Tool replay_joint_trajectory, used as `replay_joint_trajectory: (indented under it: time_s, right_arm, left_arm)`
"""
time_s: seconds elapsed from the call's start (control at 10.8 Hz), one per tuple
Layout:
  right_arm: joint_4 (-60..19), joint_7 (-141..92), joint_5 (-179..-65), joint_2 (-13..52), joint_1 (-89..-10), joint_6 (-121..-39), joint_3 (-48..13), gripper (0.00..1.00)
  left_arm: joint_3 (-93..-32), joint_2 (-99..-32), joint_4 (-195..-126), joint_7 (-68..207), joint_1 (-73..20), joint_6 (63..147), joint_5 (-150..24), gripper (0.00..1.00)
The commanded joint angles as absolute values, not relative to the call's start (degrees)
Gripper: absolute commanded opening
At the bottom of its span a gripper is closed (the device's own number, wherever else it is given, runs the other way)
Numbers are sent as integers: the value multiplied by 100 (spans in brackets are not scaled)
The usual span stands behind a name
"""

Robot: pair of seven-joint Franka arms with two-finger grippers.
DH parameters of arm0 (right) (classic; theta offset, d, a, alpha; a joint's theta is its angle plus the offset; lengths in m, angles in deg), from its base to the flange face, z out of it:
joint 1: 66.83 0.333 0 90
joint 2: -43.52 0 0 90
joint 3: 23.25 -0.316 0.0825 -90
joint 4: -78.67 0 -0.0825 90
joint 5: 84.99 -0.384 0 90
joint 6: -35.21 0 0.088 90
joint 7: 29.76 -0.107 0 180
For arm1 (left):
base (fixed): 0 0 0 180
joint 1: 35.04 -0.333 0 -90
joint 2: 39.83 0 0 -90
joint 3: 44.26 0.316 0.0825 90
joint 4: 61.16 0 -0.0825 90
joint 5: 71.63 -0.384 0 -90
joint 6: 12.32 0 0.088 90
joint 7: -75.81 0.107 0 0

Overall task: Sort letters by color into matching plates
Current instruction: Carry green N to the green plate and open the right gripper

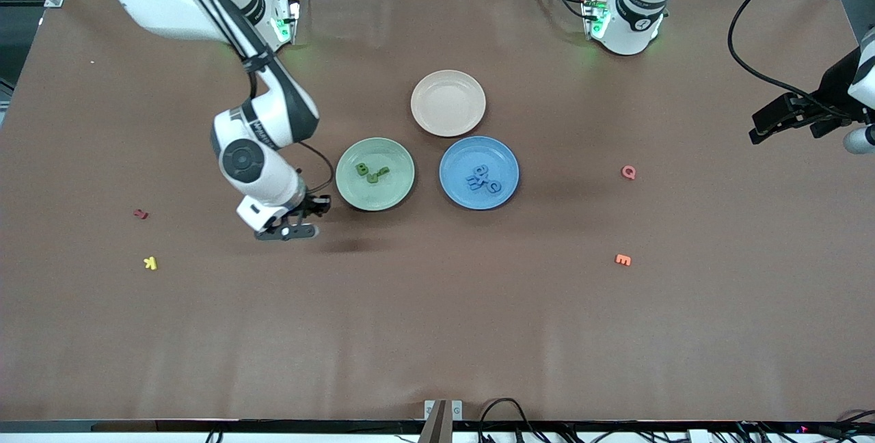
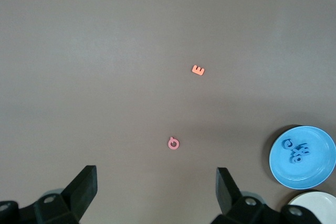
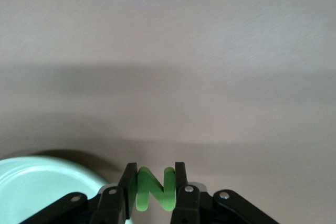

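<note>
My right gripper is shut on a green N. In the front view this gripper hangs over the table just outside the rim of the mint green plate, toward the right arm's end; the N is hidden there. The plate's rim also shows in the right wrist view. A green B and two more green letters lie in that plate. The blue plate holds several blue letters. My left gripper is open and empty, waiting over the left arm's end of the table.
A beige-pink plate sits farther from the front camera than the two plates. A pink Q and an orange E lie toward the left arm's end. A red letter and a yellow K lie toward the right arm's end.
</note>
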State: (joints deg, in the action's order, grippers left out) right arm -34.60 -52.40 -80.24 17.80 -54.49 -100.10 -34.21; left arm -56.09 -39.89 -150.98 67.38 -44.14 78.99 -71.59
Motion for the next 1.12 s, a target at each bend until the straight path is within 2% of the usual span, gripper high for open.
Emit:
replay_joint_trajectory:
  time_s: [0.0,0.56,0.65,0.74,0.84,1.02]
  right_arm:
    - [-3637,-5778,-8112,1909,-4909,-9944,-3380,7]
    - [-3637,-6228,-8112,1760,-4196,-9944,-3379,7]
    - [-3637,-6228,-8112,1760,-4161,-9935,-3379,19]
    - [-3637,-6237,-8112,1760,-4160,-9926,-3379,84]
    - [-3620,-6211,-8104,1768,-4169,-9848,-3379,100]
    - [-3611,-6158,-8104,1795,-4222,-9821,-3371,100]
  left_arm:
    - [-5604,-4019,-14949,6842,-4427,7786,-7295,100]
    - [-5613,-4027,-14949,6860,-4497,7786,-7295,100]
    - [-5613,-4027,-14949,6851,-4498,7786,-7295,100]
    - [-5613,-4027,-14958,6860,-4498,7786,-7303,100]
    - [-5613,-4027,-14958,6860,-4506,7786,-7295,100]
    - [-5613,-4036,-14949,6860,-4498,7786,-7303,100]
